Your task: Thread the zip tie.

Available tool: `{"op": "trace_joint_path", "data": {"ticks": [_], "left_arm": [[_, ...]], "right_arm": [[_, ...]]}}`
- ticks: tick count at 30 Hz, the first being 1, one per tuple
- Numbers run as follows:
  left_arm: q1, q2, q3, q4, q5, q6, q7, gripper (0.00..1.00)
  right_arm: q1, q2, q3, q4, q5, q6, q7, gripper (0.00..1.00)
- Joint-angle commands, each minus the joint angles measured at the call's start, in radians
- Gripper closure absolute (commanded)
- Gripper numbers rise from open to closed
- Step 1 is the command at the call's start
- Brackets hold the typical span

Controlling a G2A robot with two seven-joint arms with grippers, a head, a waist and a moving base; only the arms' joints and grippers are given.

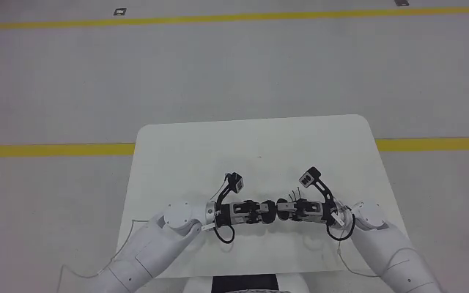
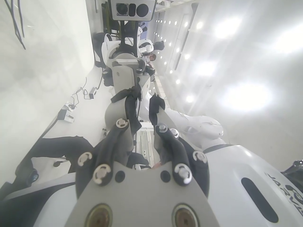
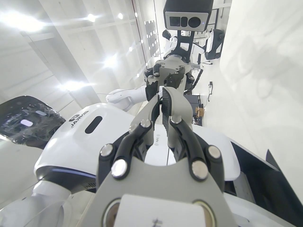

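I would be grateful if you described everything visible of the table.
The table is white and matte-looking, a flat rectangular top with rounded corners, standing level on a pale floor. Thin dark strands, maybe zip ties, lie on it. The left arm and right arm hang over its robot-side half.

Both arms come in low over the near edge of the desk, the left arm (image 1: pixel 157 245) and the right arm (image 1: pixel 392 245) each bent at the elbow. Their forearms turn inward along one line. The grippers face each other tip to tip, meeting about midway between the two wrists. The left gripper (image 2: pixel 144 101) holds its black-wrapped fingers (image 2: pixel 132 109) apart. The right gripper (image 3: pixel 161 100) has its ribbed pads (image 3: pixel 168 106) drawn close, with only a slit between them.
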Motion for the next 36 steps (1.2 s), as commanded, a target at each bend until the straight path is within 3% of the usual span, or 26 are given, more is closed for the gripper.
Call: {"op": "trace_joint_path", "data": {"ticks": [1, 36], "left_arm": [[-0.001, 0.000, 0.002, 0.002, 0.000, 0.001, 0.001, 0.88], [-0.007, 0.007, 0.011, 0.009, -0.009, -0.005, 0.011, 0.91]], "right_arm": [[-0.001, 0.000, 0.001, 0.000, -0.004, 0.000, -0.001, 1.00], [-0.012, -0.004, 0.022, -0.012, -0.023, -0.001, 0.001, 1.00]]}}
